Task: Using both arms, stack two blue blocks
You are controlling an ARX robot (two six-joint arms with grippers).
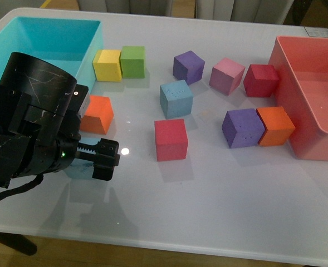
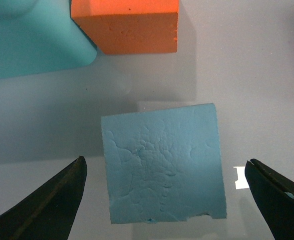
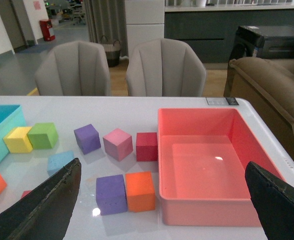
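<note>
Step in hand: the left gripper (image 2: 165, 161) is hovering over the first blue block (image 2: 161, 167), apparently lining up a grasp; no stacking is happening yet.
Left claw: released, its 2 fingers sitting on either side of the block, neither touching it.
Right claw: the right gripper (image 3: 161, 170) is hanging high above the table (image 1: 208, 194), jaws spread wide, carrying nothing.
First blue block: lying flat just beside an orange cube (image 1: 97, 114), near the teal bin (image 1: 47, 39).
Second blue block (image 1: 176, 99): sitting mid-table, well apart, untouched.
Next move: likely calling for lowering and closing squarely on 2 opposite faces, since the block is looking slightly skewed to the jaws.
</note>
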